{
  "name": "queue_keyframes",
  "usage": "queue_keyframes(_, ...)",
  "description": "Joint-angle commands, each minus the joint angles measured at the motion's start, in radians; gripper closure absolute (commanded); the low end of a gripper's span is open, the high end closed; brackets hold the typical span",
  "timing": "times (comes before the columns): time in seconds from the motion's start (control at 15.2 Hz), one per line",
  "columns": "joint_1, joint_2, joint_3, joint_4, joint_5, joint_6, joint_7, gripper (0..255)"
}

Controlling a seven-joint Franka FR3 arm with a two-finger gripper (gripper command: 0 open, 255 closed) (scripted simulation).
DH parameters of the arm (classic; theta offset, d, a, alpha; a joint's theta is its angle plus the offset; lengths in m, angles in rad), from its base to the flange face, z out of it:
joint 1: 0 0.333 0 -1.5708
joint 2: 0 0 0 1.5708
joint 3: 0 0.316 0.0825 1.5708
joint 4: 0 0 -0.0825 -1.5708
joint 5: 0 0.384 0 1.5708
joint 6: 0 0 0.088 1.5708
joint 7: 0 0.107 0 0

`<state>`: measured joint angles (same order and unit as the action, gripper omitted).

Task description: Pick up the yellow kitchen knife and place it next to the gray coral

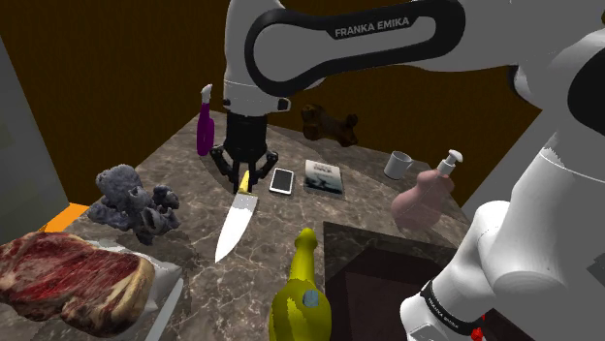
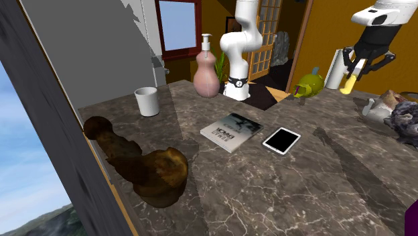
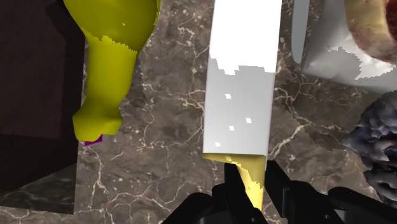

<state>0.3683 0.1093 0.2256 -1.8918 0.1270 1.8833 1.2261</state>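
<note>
My gripper (image 1: 245,172) is shut on the yellow handle of the kitchen knife (image 1: 234,221), whose white blade points away from the hand toward the table's near edge. In the second exterior view the gripper (image 2: 357,66) holds the knife (image 2: 349,83) in the air above the marble table. The wrist view has the black fingers (image 3: 234,186) clasping the handle, with the blade (image 3: 245,83) stretching ahead of the gripper (image 3: 254,183). The gray coral (image 1: 136,199) lies on the table toward the shoulder view's left of the knife, apart from it, and shows again as the coral (image 3: 376,141) and the coral (image 2: 404,115).
A yellow bottle (image 1: 302,295) lies near the front edge, a raw steak (image 1: 63,281) on a white tray at the left. A phone (image 1: 282,180), book (image 1: 323,176), mug (image 1: 398,165), pink dispenser (image 1: 425,199), purple bottle (image 1: 205,128) and brown object (image 1: 330,123) stand farther back.
</note>
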Motion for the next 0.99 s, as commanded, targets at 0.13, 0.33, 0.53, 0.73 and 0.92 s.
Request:
queue_keyframes(0.13,0.002,0.015,0.001,-0.036,-0.001,0.051,-0.002,255)
queue_keyframes(0.33,0.003,0.029,0.001,-0.060,-0.002,0.088,-0.005,255)
queue_keyframes(0.53,0.005,0.045,0.001,-0.082,-0.004,0.126,-0.007,255)
queue_keyframes(0.73,0.006,0.062,0.001,-0.101,-0.006,0.163,-0.010,255)
queue_keyframes(0.92,0.007,0.081,0.001,-0.119,-0.008,0.199,-0.012,255)
